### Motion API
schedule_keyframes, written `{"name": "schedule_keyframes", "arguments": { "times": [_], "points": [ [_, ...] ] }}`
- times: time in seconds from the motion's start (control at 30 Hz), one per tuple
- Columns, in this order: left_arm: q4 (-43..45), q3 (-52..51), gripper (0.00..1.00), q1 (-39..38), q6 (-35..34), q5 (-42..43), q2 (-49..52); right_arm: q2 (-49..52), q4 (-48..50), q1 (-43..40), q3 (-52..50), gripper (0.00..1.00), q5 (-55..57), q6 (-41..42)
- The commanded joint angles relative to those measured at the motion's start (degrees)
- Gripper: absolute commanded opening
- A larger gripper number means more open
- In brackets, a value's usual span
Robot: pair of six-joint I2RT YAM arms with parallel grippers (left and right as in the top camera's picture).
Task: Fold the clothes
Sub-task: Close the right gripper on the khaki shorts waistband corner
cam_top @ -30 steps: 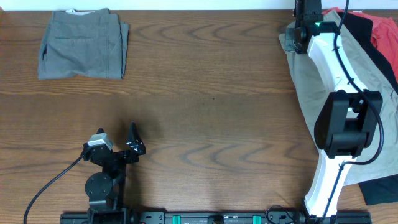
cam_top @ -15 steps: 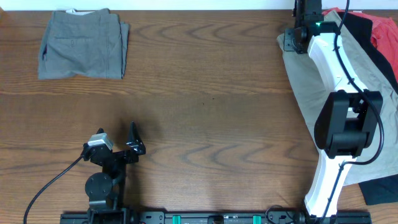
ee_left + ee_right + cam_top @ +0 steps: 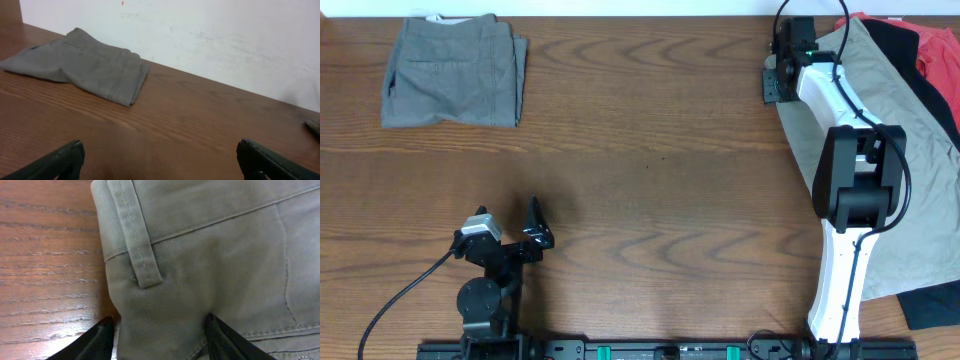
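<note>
Nearest the front edge of the desk [image 3: 650,150], the left end effector [image 3: 160,165] rests with its fingers spread fully apart and nothing between them; it has not moved during the last second.

Further back on the right side, the khaki shorts [image 3: 920,160] lie spread out and unfolded, partly over a black cloth [image 3: 930,300] and a red cloth [image 3: 940,50].

At the far right, the right end effector [image 3: 160,342] has changed. A second ago its fingers were together at the waistband corner; now they stand apart, one on each side of the corner near the belt loop [image 3: 140,245], and the arm has moved down toward the desk. I judge that it has released the corner, so the shorts are laid down for folding but no fold is made yet.

At the far left, the grey shorts [image 3: 450,70] lie already folded.

No brand, label or writing can be read on any garment.
</note>
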Motion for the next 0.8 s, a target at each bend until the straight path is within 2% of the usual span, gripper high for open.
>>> {"name": "schedule_keyframes", "arguments": {
  "times": [0.0, 0.1, 0.23, 0.33, 0.77],
  "points": [
    [-2.1, -0.9, 0.98, -0.1, 0.1, 0.2, -0.1, 0.5, 0.5, 0.2, 0.6, 0.53, -0.2, -1.1],
    [-2.1, -0.9, 0.98, -0.1, 0.1, 0.2, -0.1, 0.8, 1.0, 0.1, 0.6, 0.4, 0.5, -1.0],
    [-2.1, -0.9, 0.98, -0.1, 0.1, 0.2, -0.1, 1.0, 1.1, -0.2, 0.6, 0.12, 2.4, -1.0],
    [-2.1, -0.9, 0.98, -0.1, 0.1, 0.2, -0.1, 1.0, 1.2, -0.3, 0.7, 0.01, 2.8, -1.0],
    [-2.1, -0.9, 0.98, -0.1, 0.1, 0.2, -0.1, -2.3, 2.1, 0.4, 0.8, 0.01, 2.1, 4.3]
  ]
}}
